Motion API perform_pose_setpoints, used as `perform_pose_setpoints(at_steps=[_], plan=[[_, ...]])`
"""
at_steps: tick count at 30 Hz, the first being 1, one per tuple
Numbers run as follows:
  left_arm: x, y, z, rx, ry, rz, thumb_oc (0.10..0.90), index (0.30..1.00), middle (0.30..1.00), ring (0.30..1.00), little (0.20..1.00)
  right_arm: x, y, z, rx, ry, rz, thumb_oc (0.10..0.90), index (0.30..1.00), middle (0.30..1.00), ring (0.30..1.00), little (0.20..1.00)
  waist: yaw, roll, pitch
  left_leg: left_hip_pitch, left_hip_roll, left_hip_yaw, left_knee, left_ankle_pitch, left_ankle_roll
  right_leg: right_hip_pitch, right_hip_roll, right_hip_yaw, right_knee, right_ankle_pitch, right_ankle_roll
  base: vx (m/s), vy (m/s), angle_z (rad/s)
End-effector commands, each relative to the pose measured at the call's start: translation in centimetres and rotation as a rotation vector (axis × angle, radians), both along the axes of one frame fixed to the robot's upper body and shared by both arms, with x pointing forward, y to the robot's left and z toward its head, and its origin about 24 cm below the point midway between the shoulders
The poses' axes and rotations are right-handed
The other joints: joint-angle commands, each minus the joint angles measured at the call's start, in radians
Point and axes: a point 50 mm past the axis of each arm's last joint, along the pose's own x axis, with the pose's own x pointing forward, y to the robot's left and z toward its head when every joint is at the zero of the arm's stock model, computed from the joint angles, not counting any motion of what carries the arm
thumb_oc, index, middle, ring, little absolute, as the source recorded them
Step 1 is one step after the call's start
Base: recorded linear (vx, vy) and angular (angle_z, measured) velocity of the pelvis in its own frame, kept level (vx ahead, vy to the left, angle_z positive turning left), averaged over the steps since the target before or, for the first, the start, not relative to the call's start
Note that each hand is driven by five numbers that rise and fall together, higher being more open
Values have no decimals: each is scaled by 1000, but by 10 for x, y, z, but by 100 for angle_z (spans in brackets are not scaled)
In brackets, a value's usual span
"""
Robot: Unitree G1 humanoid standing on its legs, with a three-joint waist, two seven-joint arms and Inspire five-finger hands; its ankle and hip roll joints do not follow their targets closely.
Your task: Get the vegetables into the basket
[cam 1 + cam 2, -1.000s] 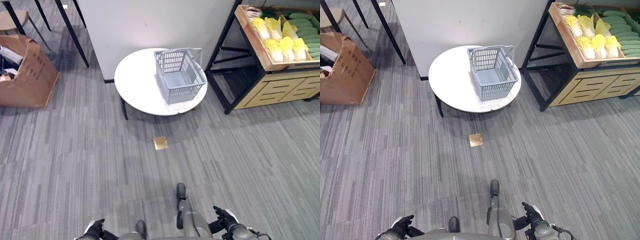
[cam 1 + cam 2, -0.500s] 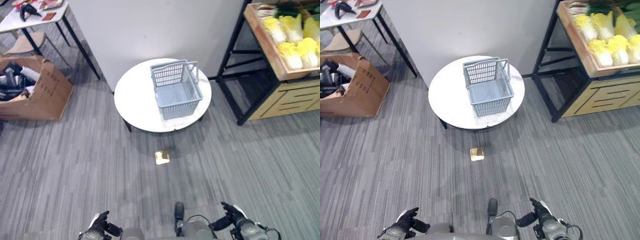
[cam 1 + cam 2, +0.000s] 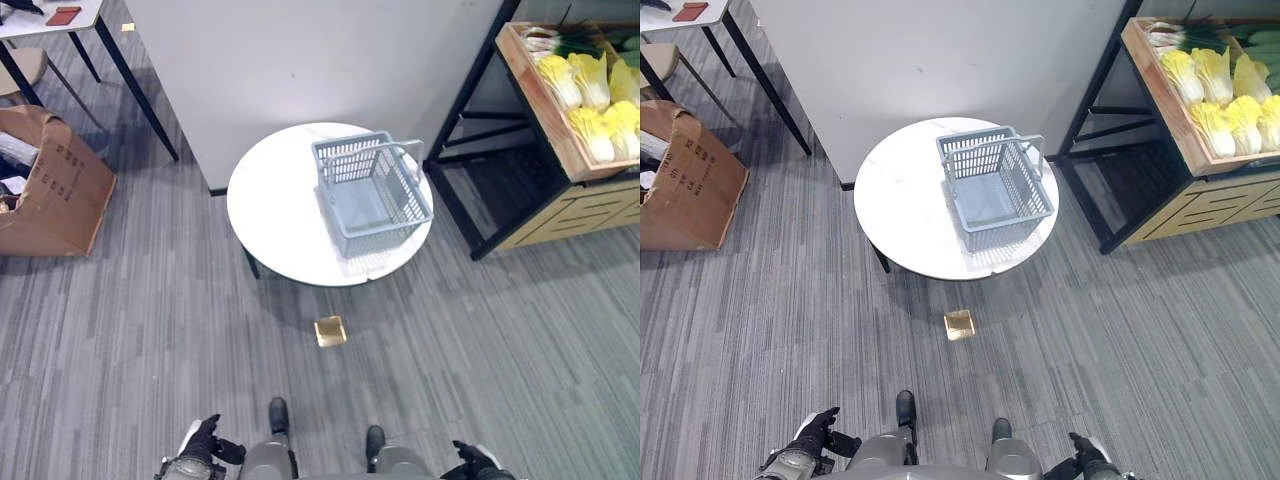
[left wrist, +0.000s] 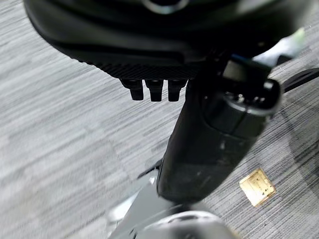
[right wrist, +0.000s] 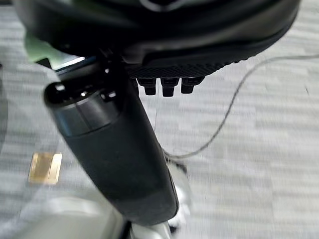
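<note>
Left eye view. Low at the bottom edge: left hand (image 3: 203, 447) and right hand (image 3: 474, 460), fingers loose and apart, clasping nothing. Well ahead of both sets of fingertips: grey basket (image 3: 375, 195), upright and empty, on the right part of the round table (image 3: 268, 212). Farther off, ahead and right of the right hand's fingers: yellow-white cabbages (image 3: 592, 104) in a wooden crate (image 3: 543, 108) atop a black stand (image 3: 468, 92). Well apart from either hand, so none of the task done yet. Likely trouble from here: clipping the table edge or a leg of the stand on the approach, since both sit close together between the fingers and the crate; nudging the light basket off its spot; squeezing a leafy cabbage loosely and dropping it between crate and basket.

Right eye view. Same layout. Ahead and left of the left hand's fingers: cardboard box (image 3: 688, 182), with dark print on its side, too small to read. No label or brand legible on basket or crate.

Left wrist view. Fingertips (image 4: 155, 91) in a short row under the palm, thumb standing free, nothing between them. Beyond the fingers, on grey carpet (image 4: 65, 124): a brass-coloured floor plate (image 4: 256, 186), faint marks on it, not legible.

Right wrist view. Much the same: fingertips (image 5: 168, 85) apart from the thumb, nothing clasped, floor plate off to the thumb's side, no writing to make out.
</note>
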Motion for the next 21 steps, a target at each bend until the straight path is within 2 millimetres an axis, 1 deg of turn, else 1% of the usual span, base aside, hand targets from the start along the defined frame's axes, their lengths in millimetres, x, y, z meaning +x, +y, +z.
perform_pose_setpoints(at_steps=[1,2,4,6,7,8,9,10,11,12,13,14,15,17,18,19,20,21], plan=[[-6,14,3,51,9,8,900,1000,1000,1000,1000,31,10,5,18,-84,92,900,1000,1000,1000,1000,16,-42,14,-27,26,8,98,-89,-20,-31,-50,-41,81,173,80,192,328,-48],[-6,14,3,51,9,8,900,1000,1000,1000,1000,31,10,5,18,-84,92,900,1000,1000,1000,1000,15,-42,14,-26,26,8,98,-89,-20,-30,-50,-41,82,172,80,217,297,-59],[-8,16,2,44,14,19,900,1000,1000,1000,1000,29,11,5,27,-82,95,900,1000,1000,1000,1000,9,-43,15,-7,15,4,98,-101,-17,-49,-28,-44,65,167,74,140,98,-15],[-11,16,2,36,19,34,900,1000,1000,1000,1000,29,11,5,33,-85,82,900,1000,1000,1000,1000,0,-40,16,12,11,-3,99,-115,-17,-61,-18,-49,18,155,71,202,44,4],[-14,18,1,33,25,49,900,1000,1000,1000,1000,30,12,5,38,-92,75,900,1000,1000,1000,1000,-6,-42,15,35,10,-5,91,-130,-24,-82,-27,-61,-69,162,78,185,-3,4],[-14,18,1,33,25,49,900,1000,1000,1000,1000,30,12,5,38,-92,76,900,1000,1000,1000,1000,-6,-41,17,37,11,-6,91,-131,-24,-79,-26,-62,-70,162,78,247,-59,0],[-14,18,2,31,22,60,900,1000,1000,1000,1000,34,12,6,39,-106,76,900,1000,1000,1000,1000,-13,-44,16,61,17,-7,78,-137,-34,-105,-43,-58,-135,195,92,123,-47,0],[-14,18,2,31,22,60,900,1000,1000,1000,1000,34,12,6,39,-106,76,900,1000,1000,1000,1000,-13,-43,17,64,18,-8,77,-137,-34,-102,-42,-59,-136,196,92,271,-129,7],[-14,18,1,25,20,77,900,1000,1000,1000,1000,36,13,6,41,-110,77,900,1000,1000,1000,1000,-19,-47,17,84,24,-24,78,-152,-46,-138,-63,-43,-187,233,107,156,-85,14],[-14,18,1,25,20,77,900,1000,1000,1000,1000,36,13,6,41,-110,77,900,1000,1000,1000,1000,-19,-45,19,86,26,-24,79,-153,-46,-135,-61,-45,-188,233,107,303,-183,19],[-14,18,1,23,19,86,900,1000,1000,1000,1000,35,12,7,42,-111,75,900,1000,1000,1000,1000,-27,-49,20,113,30,-38,84,-171,-56,-149,-69,-34,-207,255,119,152,-100,18],[-14,17,1,23,19,86,900,1000,1000,1000,1000,35,12,7,42,-111,75,900,1000,1000,1000,1000,-27,-48,21,114,30,-39,84,-171,-56,-148,-69,-35,-208,255,119,332,-240,26],[-17,18,1,20,24,100,900,1000,1000,1000,1000,35,13,7,47,-114,70,900,1000,1000,1000,1000,-30,-52,13,140,34,-58,82,-186,-68,-144,-58,-20,-205,234,118,184,-142,26],[-18,18,0,19,28,107,900,1000,1000,1000,1000,35,11,7,44,-113,67,900,1000,1000,1000,1000,-29,-51,11,150,38,-63,83,-191,-72,-137,-54,-23,-203,229,115,196,-168,34],[-19,15,-1,13,29,108,900,1000,1000,1000,1000,35,10,7,41,-114,69,900,1000,1000,1000,1000,-27,-46,6,156,46,-64,85,-192,-78,-132,-49,-38,-199,224,112,218,-240,36],[-21,14,-2,10,37,114,900,1000,1000,1000,1000,38,9,8,42,-122,73,900,1000,1000,1000,1000,-31,-39,-4,165,64,-70,87,-190,-88,-127,-30,-41,-193,201,99,289,-347,26],[-24,10,-4,-5,46,116,900,1000,1000,1000,1000,35,2,9,26,-120,63,900,1000,1000,1000,1000,-38,-22,-12,168,97,-86,116,-160,-113,-114,2,-53,-180,167,72,229,-289,13],[-24,10,-4,-5,46,116,900,1000,1000,1000,1000,35,2,9,26,-120,63,900,1000,1000,1000,1000,-38,-21,-12,168,98,-87,116,-160,-113,-114,3,-54,-180,167,71,223,-361,6]])
